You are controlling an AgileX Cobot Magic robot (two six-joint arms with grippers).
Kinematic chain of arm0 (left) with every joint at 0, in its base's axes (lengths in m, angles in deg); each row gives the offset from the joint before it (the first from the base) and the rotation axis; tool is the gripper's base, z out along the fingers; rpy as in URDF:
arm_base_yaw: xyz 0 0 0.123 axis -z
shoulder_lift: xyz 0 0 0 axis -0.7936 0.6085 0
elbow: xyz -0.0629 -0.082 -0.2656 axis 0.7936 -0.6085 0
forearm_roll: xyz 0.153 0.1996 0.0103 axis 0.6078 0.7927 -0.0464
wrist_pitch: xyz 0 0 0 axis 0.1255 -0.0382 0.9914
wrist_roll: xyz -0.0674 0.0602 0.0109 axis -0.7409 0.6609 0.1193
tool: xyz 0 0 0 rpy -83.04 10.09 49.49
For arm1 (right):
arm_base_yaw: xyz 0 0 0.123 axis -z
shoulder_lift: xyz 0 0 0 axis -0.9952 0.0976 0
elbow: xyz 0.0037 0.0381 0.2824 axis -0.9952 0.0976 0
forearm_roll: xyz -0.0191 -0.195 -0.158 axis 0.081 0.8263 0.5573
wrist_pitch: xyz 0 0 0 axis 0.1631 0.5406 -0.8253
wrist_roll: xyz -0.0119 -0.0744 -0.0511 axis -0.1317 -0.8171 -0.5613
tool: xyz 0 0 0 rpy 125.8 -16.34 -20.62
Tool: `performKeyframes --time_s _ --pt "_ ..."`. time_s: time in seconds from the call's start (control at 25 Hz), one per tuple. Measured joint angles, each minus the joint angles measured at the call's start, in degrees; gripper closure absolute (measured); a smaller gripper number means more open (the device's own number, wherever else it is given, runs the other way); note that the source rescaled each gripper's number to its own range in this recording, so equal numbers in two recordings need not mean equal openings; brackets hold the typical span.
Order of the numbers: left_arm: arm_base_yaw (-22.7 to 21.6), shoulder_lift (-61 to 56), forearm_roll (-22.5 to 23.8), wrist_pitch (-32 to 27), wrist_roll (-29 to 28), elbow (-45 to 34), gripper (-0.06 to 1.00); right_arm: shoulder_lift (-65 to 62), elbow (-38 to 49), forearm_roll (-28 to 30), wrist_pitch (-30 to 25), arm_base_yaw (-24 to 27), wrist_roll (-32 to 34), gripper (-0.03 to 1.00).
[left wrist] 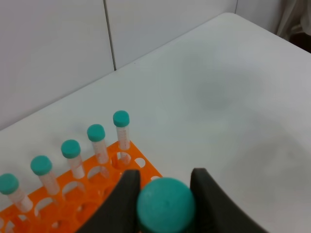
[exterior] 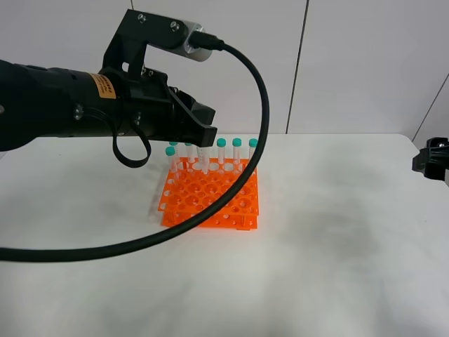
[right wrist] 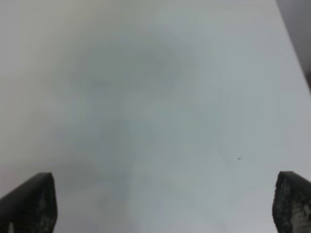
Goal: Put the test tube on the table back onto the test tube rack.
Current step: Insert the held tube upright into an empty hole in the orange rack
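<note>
My left gripper (exterior: 203, 137) is shut on the test tube (exterior: 204, 161), which hangs upright over the back rows of the orange test tube rack (exterior: 210, 200). In the left wrist view the tube's teal cap (left wrist: 165, 206) sits between the two dark fingers (left wrist: 118, 200). Whether the tube's lower end is inside a hole I cannot tell. Several other teal-capped tubes (left wrist: 121, 127) stand in the rack's back row (left wrist: 58, 206). My right gripper (exterior: 433, 160) is at the far right edge of the white table (exterior: 337, 232), open (right wrist: 160, 204) with nothing between its fingers.
The left arm's thick black cable (exterior: 263, 105) loops from the wrist over the rack and down across the table's front left. A white panelled wall (exterior: 351, 63) stands behind the table.
</note>
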Motion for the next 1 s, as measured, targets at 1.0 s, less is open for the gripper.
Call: performKeyframes --time_s 1.0 --pt "0.0 0.0 0.0 -1.4 1.8 0.0 0.94 0.0 -0.3 -17.9 -1.3 0.0 -17.9 0.02"
